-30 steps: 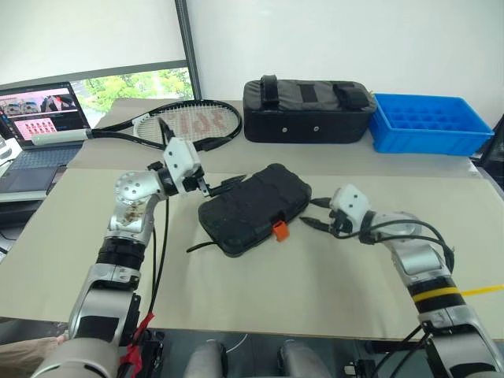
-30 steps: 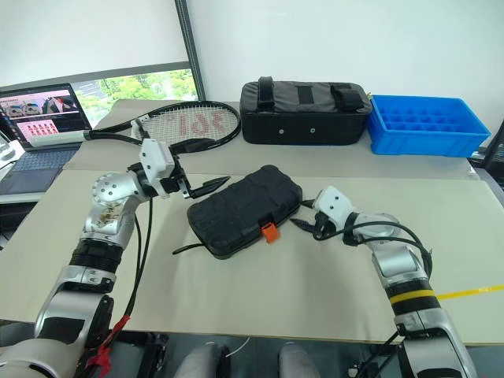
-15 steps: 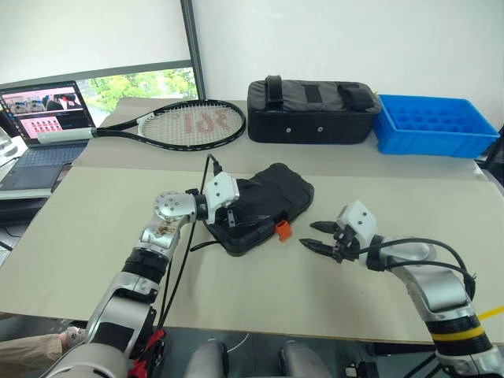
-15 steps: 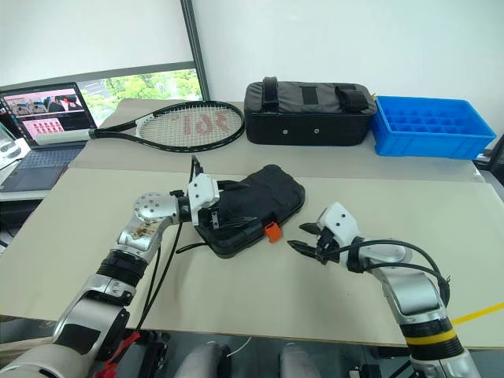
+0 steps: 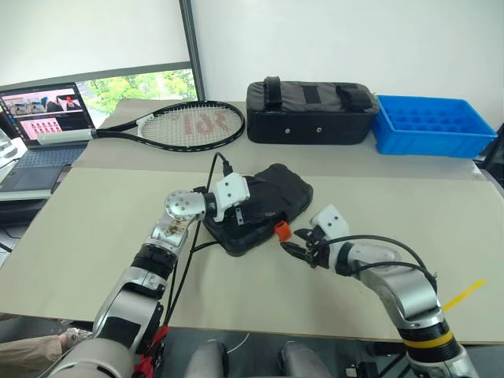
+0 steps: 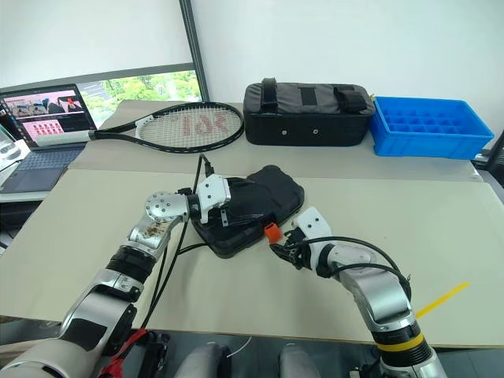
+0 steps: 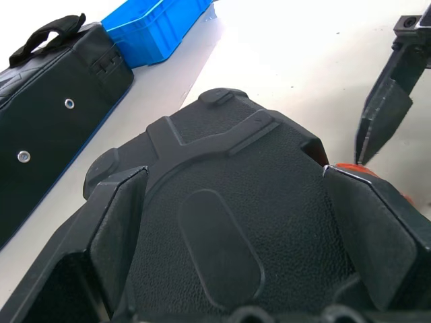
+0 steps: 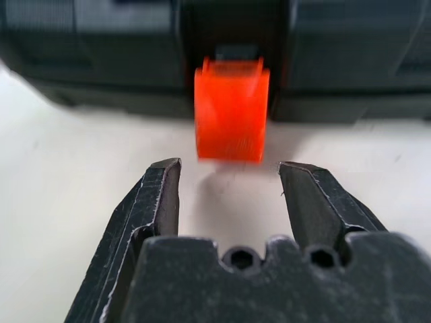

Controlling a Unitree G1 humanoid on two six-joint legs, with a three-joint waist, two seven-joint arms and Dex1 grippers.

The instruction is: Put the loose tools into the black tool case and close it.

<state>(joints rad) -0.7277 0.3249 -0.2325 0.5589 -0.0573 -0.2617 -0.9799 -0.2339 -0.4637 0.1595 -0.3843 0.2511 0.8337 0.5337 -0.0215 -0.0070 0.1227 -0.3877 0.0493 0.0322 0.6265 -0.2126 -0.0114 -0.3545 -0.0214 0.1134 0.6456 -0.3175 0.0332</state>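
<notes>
The black tool case [image 5: 272, 197] lies shut in the middle of the table, its orange latch tab [image 5: 279, 229] facing me. My left gripper [image 5: 239, 211] is open wide, low over the case's left part, and its fingers [image 7: 114, 229] spread across the textured lid [image 7: 222, 202]. My right gripper [image 5: 288, 241] is open just in front of the latch tab [image 8: 230, 111]. Its fingertips [image 8: 165, 182] stand to either side, a little short of the tab, with nothing between them. The loose tools are out of view.
A tennis racket [image 5: 189, 124] lies at the back left, beside a laptop [image 5: 39, 118]. A black fabric bag [image 5: 311, 110] and a blue compartment tray [image 5: 429, 124] stand along the back. A black cable [image 5: 201, 244] trails by the case's near left corner.
My left gripper has come down from beside the case's left end onto the lid. My right gripper has swung in leftward to the orange latch tab. The case has stayed put.
</notes>
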